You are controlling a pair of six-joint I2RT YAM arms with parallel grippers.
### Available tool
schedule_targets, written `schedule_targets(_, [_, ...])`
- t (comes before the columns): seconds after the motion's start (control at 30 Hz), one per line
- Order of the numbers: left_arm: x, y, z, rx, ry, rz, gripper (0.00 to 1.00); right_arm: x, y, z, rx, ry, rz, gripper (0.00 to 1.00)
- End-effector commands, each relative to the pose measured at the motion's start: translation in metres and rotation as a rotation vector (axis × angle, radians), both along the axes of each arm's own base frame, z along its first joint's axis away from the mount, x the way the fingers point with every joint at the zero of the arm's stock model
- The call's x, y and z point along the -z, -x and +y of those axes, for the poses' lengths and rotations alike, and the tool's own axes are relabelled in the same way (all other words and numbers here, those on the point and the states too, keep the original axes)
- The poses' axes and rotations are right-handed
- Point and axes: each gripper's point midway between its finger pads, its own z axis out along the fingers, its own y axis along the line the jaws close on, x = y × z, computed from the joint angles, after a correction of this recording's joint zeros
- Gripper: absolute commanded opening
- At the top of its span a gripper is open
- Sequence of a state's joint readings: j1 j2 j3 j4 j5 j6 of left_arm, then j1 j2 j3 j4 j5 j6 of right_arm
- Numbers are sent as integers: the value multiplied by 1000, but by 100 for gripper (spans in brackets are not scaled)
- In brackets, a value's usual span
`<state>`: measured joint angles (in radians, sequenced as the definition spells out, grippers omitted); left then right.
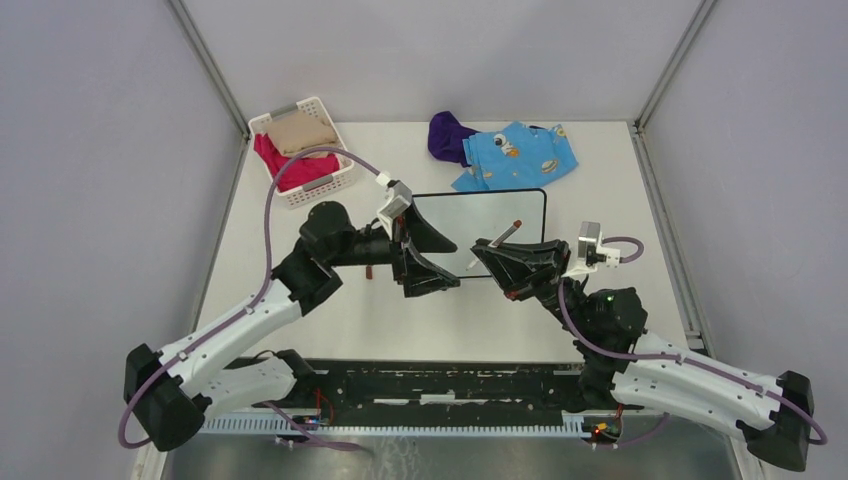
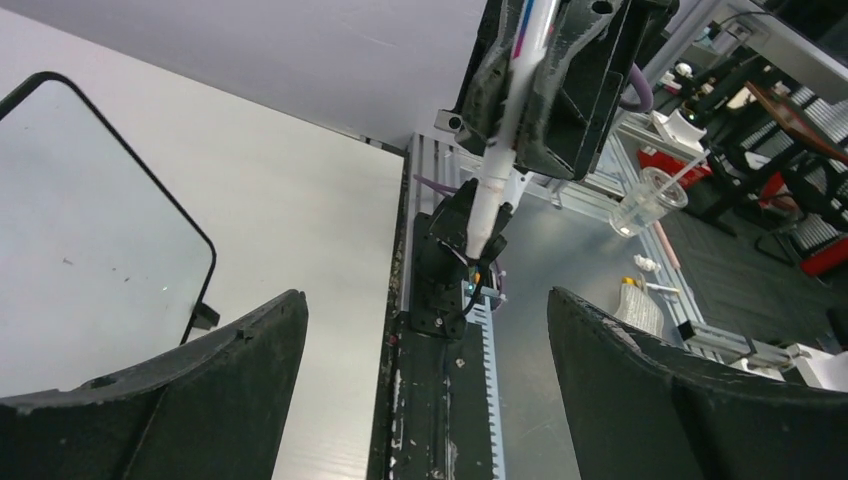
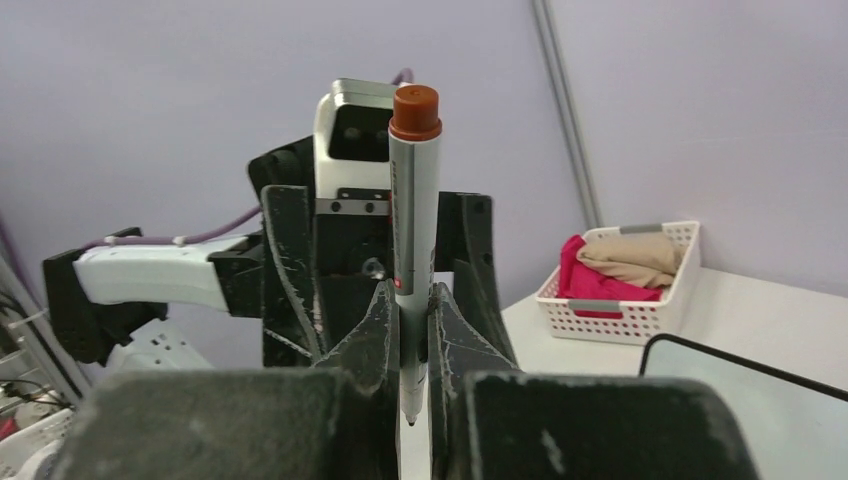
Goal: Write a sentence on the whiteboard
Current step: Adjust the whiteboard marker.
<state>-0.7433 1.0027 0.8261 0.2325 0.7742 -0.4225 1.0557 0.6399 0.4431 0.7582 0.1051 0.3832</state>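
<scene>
- Two pincers of mine hang over the whiteboard [image 1: 490,205], which lies on the table's middle.
- My left pincer [image 1: 440,262] is spread wide over the whiteboard's left edge, with nothing between its fingers.
- My right pincer [image 1: 484,252] is clamped on a marker [image 1: 497,245] near its tip, over the whiteboard's near edge.
- A basket [image 1: 322,187] sits beyond the whiteboard's far left corner.
- A blue cloth [image 1: 515,155] and a purple cloth [image 1: 448,135] lie just behind the whiteboard.

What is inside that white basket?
The basket holds a pink cloth with a folded tan cloth lying over it. Anything beneath them is covered.
</scene>
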Motion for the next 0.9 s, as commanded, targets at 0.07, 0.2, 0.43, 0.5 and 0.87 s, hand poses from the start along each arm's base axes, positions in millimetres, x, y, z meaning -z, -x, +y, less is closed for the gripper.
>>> schedule_targets(0.07, [-40,19,-14,156,100,-149,93,-34,24,-6,-111,-142,-76,0])
schedule_targets(0.2, [-44,18,-21,178,102,-155,91,-36,27,-7,-126,-161,-80,0])
schedule_targets(0.43, [-60,20,-29,208,139,-153,85,-32,27,-7,-131,-173,-74,0])
schedule_targets(0.5, [-61,23,-31,224,141,-153,80,-32,26,-6,-129,-171,-72,0])
schedule_targets(0.87, [-55,30,-38,271,117,-102,47,-28,22,-7,-112,-169,-61,0])
